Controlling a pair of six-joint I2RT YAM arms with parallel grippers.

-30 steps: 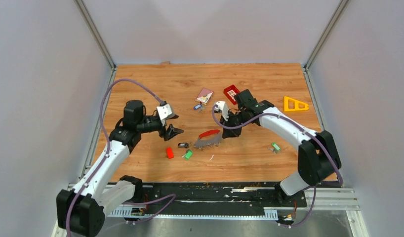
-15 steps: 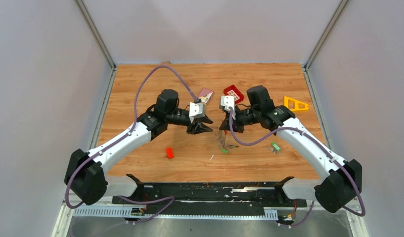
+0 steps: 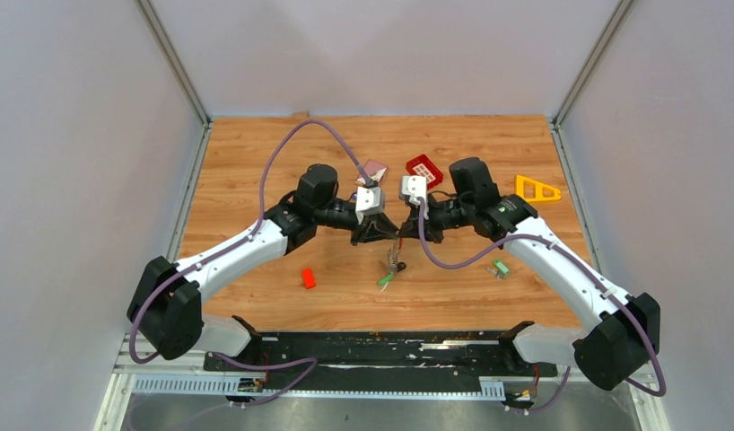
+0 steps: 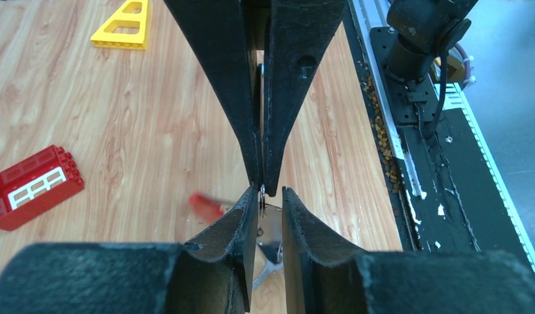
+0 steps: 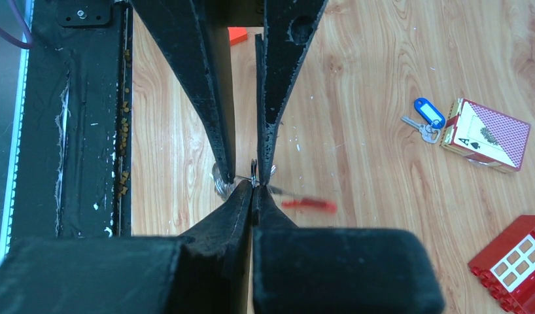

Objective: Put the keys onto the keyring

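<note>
Above the table's middle my right gripper (image 3: 402, 235) is shut on the keyring's metal ring (image 5: 253, 171). The keyring (image 3: 395, 262) hangs below it, blurred, with its red piece (image 5: 309, 205) and a green key (image 3: 386, 280) dangling. My left gripper (image 3: 388, 237) faces it tip to tip, its fingers (image 5: 222, 147) narrowly apart on either side of the ring (image 4: 261, 199). A silver key blade (image 4: 268, 271) shows beneath. Another green key (image 3: 501, 267) lies at the right, and a blue key (image 5: 427, 118) beside the card box.
A small red block (image 3: 308, 278) lies front left. At the back are a playing-card box (image 3: 373, 171), a red gridded tray (image 3: 423, 168) and a yellow triangle (image 3: 536, 189). The black base rail (image 3: 381, 346) runs along the near edge.
The right gripper has lifted the keyring off the table. The left arm has swung in from the left to meet it, and its jaws have narrowed around the ring.
</note>
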